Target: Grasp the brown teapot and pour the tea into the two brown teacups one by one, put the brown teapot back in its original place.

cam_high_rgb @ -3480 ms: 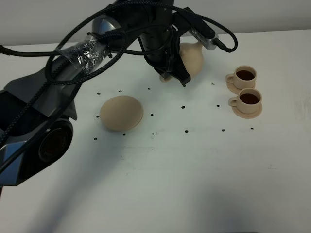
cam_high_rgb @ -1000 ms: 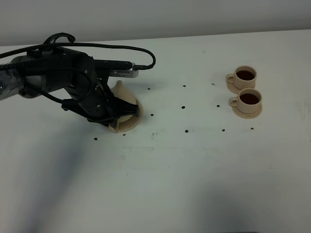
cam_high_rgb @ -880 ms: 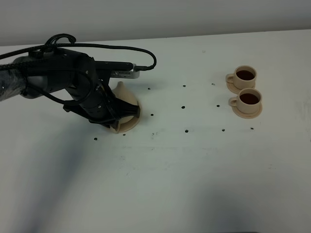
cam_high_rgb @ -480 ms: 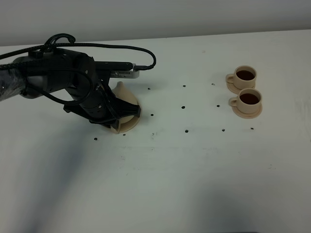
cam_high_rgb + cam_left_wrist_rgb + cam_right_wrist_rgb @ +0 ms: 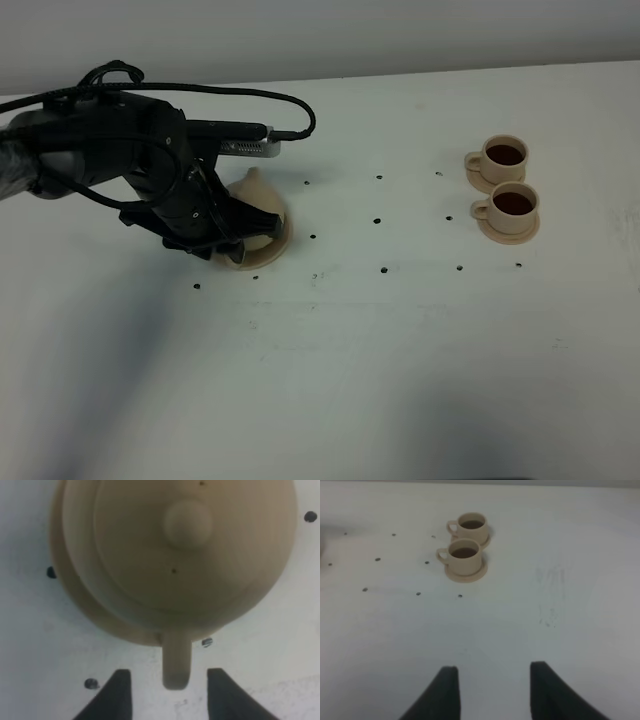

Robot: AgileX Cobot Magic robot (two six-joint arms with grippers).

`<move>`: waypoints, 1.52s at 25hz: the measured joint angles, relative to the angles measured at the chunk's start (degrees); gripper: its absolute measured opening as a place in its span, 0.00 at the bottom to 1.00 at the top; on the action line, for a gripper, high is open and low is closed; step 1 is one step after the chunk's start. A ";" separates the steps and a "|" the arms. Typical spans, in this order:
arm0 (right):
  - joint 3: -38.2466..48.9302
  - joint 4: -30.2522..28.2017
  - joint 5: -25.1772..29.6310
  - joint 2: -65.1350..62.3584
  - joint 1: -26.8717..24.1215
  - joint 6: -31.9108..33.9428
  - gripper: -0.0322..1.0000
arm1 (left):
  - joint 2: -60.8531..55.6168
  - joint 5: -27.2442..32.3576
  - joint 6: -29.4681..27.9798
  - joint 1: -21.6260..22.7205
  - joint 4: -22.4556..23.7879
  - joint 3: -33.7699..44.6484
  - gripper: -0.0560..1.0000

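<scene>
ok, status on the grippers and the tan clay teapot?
Left gripper open, jaws either side of the handle, not gripping. Round tan clay teapot sits on its wide tan saucer. Right gripper open, empty. Both tan teacups full; nothing in the way.

The left arm (image 5: 110,150) reaches in low from the scene's left, wrist bent downward, black cable looped over it. Its left gripper (image 5: 170,690) points straight down — jaws parted, a gap on each side of what stands between them, clamping nothing. The right gripper (image 5: 492,690) hangs with both dark fingers spread apart — nothing between them.
</scene>
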 joint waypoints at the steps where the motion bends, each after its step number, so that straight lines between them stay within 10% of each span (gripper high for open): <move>1: 0.00 0.00 0.00 0.00 0.00 0.00 0.35 | -0.32 0.56 0.00 0.00 0.00 0.00 0.46; 16: 0.00 0.00 0.00 0.00 0.00 0.00 0.35 | -11.54 30.10 7.17 0.00 0.46 0.00 0.50; 38: 0.00 0.00 0.00 0.00 0.00 0.00 0.35 | -44.72 30.22 4.09 0.00 4.93 20.48 0.50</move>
